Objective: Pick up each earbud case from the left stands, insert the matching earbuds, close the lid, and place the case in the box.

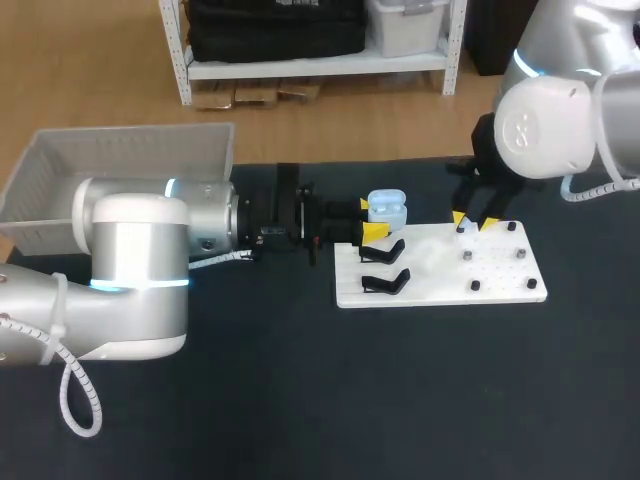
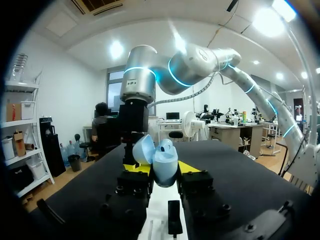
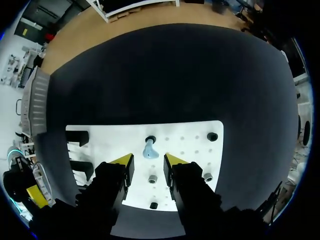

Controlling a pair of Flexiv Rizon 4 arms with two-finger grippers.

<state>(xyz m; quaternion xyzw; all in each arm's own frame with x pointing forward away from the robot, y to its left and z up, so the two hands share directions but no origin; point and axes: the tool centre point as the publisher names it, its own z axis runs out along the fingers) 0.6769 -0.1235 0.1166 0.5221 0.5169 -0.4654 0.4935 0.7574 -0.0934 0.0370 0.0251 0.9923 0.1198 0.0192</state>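
A light-blue earbud case [image 1: 387, 208] with its lid up is held over the back left corner of the white board [image 1: 440, 285]. My left gripper [image 1: 372, 227] is shut on it from both sides. In the left wrist view the case [image 2: 164, 165] sits between the yellow tips, its lid [image 2: 142, 149] tilted back. My right gripper [image 1: 472, 222] hangs over the board's back pegs. In the right wrist view a small light-blue earbud [image 3: 149, 150] stands on a peg just ahead of the gap of the right gripper [image 3: 149, 161]. That gripper is open and touches nothing.
Two empty black stands [image 1: 383, 252] [image 1: 385, 282] sit on the board's left part, and several small pegs [image 1: 475, 286] on its right part. A grey box [image 1: 120, 160] stands at the table's back left.
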